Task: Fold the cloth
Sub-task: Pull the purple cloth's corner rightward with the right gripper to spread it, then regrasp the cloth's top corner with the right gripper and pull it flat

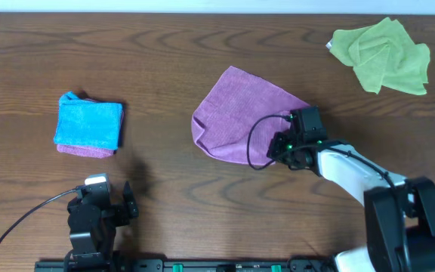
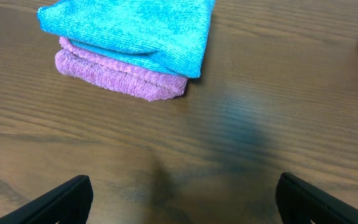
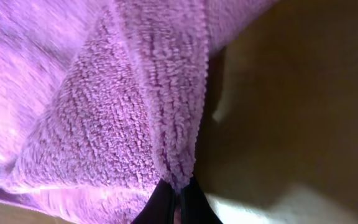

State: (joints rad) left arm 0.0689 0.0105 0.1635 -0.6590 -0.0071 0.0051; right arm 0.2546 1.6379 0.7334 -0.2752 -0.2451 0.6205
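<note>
The cloth [image 1: 240, 115] lay on the worktop [image 1: 165, 60] just ahead and to the left of the right tool [image 3: 178, 200], its near edge caught in that tool. The right tool's fingers were almost together, pinching a thin ridge of purple pile between their tips. The left tool [image 2: 182, 202] stood wide apart and held nothing, well off from the cloth.

Judged from its outline, the fold was only begun. The cloth looked mostly spread out, with one rounded side and one pointed corner, not a squared packet. The pinched edge probably had yet to be carried across and laid flat, and the shape tidied after that.

Ahead of the left tool sat a blue cloth [image 1: 89, 123] neatly folded on a pink cloth [image 2: 120, 78], apparently finished pieces. A green cloth [image 1: 384, 54] lay crumpled far beyond the right tool.

The overhead view alone showed the cloth's whole outline and where everything lay. It could not show the grip, which the arm hid. The right wrist view showed the pinch and a raised crease running up from the fingertips, but nothing of the overall shape. The left wrist view made the pink layer plain and the left tool's emptiness sure.
</note>
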